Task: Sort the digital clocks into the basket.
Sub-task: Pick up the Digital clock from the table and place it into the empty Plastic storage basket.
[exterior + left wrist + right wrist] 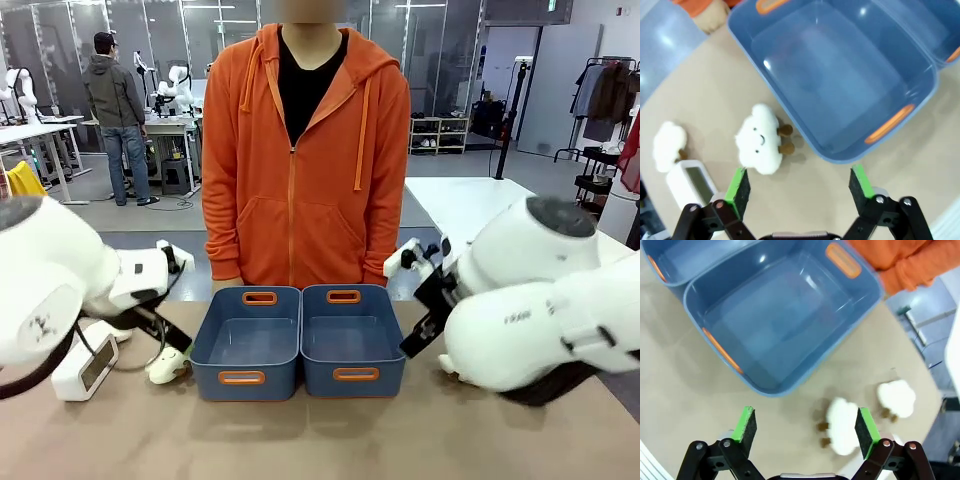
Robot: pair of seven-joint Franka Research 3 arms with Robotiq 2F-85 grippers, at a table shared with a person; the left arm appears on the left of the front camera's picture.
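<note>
Left claw (799, 189): I see it spread wide, with its green pads (738, 186) well apart and pinching nothing. It hangs over bare tabletop (805, 200) just off a corner of the left basket (840, 75).
Right claw (806, 432): this one is spread wide too and grips nothing. It hangs over the tabletop beside the right basket (780, 315).
Digital clock (85, 368): it is out on the tabletop near the left edge, well apart from the left basket. From the left wrist I see it white, with its greyish screen up, past the claw's left pad.
Baskets: in the front view the two slate-blue tubs touch side by side at the middle of the tabletop, close to the far edge. Their orange handle slots face me and the person (305, 150).
Cloud plush, left side (759, 139): it lies between the clock and the left basket, just beside the basket wall. A second plush (668, 146) sits against the clock's far end.
Cloud plush, right side (842, 426): it lies near the right basket, just ahead of the claw's right pad. Another plush (896, 397) lies just beyond it.
Person: they stand in an orange hoodie at the far edge, behind the baskets.
</note>
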